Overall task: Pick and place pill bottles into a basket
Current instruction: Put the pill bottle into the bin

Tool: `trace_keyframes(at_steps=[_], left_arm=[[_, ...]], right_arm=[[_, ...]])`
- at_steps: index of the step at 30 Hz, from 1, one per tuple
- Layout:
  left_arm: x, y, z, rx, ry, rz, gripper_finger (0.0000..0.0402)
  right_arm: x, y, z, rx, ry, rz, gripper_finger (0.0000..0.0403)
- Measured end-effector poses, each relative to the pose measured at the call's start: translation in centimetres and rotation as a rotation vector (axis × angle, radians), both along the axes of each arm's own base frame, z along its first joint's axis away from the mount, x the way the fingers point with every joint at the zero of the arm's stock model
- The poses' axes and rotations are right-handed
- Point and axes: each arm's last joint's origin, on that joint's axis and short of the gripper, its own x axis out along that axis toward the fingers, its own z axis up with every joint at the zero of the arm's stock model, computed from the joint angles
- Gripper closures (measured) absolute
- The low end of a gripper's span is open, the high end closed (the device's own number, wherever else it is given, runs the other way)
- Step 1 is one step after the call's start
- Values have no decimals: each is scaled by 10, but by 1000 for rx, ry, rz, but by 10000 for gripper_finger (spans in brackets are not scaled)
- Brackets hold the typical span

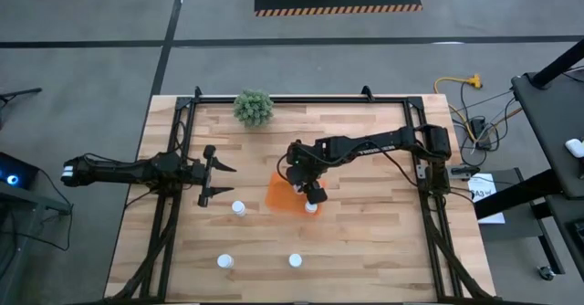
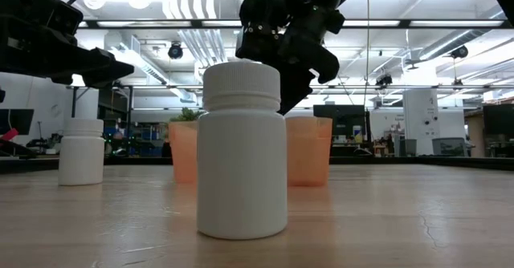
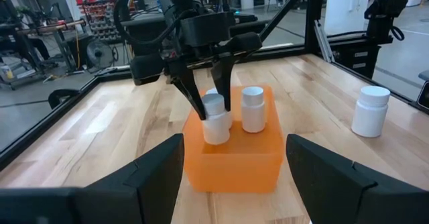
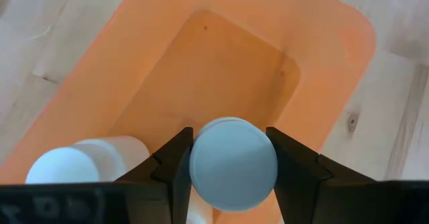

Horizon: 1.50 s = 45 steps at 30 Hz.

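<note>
The orange basket [image 1: 276, 196] sits at the table's middle. My right gripper [image 1: 307, 187] hangs over it, shut on a white-capped pill bottle [image 3: 215, 121] that reaches down into the basket [image 3: 231, 153]. Another bottle [image 3: 253, 108] stands in the basket beside it and also shows in the right wrist view [image 4: 72, 168]. More bottles stand on the table: one [image 1: 311, 208] to the basket's left, and two [image 1: 224, 261] [image 1: 295, 260] near the front. My left gripper [image 1: 219, 179] is open and empty, left of the basket. My right gripper pinches the bottle's white cap [image 4: 233, 163] between its two fingers [image 3: 192, 93], one on each side. The fingers come from above, pointing down. The bottle stays upright with its lower part inside the basket; whether it stands on the basket's floor, I cannot tell.
A green bushy plant [image 1: 254, 107] stands at the table's far edge. Black frame rails [image 1: 173, 150] run along the left and right sides. In the low view, one bottle [image 2: 241, 152] stands close in front and another [image 2: 82, 150] at the left.
</note>
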Motion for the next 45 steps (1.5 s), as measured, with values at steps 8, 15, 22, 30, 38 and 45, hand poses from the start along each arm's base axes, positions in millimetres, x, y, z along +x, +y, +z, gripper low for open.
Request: trace_keyframes(at_steps=[8, 15, 22, 30, 38, 45], left_arm=[[0, 0, 0, 0, 0, 0, 157], [0, 0, 0, 0, 0, 0, 157], [0, 0, 0, 0, 0, 0, 157], [0, 0, 0, 0, 0, 0, 157], [0, 0, 0, 0, 0, 0, 157], [0, 0, 0, 0, 0, 0, 157]], right_arm=[[0, -1, 0, -9, 1, -9, 225], [0, -2, 0, -10, 0, -11, 229], [0, -2, 0, -13, -2, -5, 237], [0, -2, 0, -13, -3, -3, 239], [4, -2, 9, -15, -23, -1, 239], [6, -2, 22, -15, -13, 1, 239]])
